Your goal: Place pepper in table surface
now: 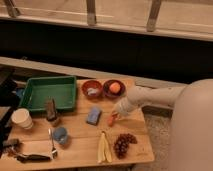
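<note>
The pepper (111,120) is a small orange-red piece at the tip of my gripper (116,115), just right of a blue sponge (93,115). It is low over the table surface (80,147), a light-brown wooden top; whether it touches the wood I cannot tell. My gripper is opening around the pepper. The pale arm (150,97) reaches in from the right.
Behind the gripper stand two red-brown bowls: one (92,89) with something pale inside, one (106,91) holding an orange fruit (115,87). A green tray (50,80) is at the back left. A banana (103,147), grapes (123,144), blue cup (60,135), paper cup (21,118) lie nearer.
</note>
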Robot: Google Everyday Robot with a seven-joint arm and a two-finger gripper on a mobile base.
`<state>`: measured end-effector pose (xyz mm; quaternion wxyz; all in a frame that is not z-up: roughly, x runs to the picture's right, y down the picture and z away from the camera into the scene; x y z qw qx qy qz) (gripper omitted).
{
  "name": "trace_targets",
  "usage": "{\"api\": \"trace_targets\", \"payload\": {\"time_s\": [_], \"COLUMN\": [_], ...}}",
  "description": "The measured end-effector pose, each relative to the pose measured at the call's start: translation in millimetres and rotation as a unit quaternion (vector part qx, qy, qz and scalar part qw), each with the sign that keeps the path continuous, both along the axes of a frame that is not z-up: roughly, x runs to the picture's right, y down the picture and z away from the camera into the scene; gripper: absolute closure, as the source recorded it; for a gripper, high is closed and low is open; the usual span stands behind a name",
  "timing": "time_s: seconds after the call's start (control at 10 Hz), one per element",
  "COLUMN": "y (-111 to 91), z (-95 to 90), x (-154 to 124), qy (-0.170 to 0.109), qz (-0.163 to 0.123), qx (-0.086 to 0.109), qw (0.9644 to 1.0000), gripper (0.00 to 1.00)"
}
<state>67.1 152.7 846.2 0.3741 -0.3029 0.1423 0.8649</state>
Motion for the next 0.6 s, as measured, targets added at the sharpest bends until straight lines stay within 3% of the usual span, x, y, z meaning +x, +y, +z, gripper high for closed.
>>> {"api": "trace_targets", "payload": {"time_s": [0.2,0.6], "y": [-0.9,3.0], "z": [-0.4,0.9], "x": [-0.4,-5.7], "qy": [0.004,0.001], "qz": [-0.003,-0.007], "qx": [-0.002,-0.010], "qw": [1.0000,0.9999], "gripper": [0.36,0.36]}}
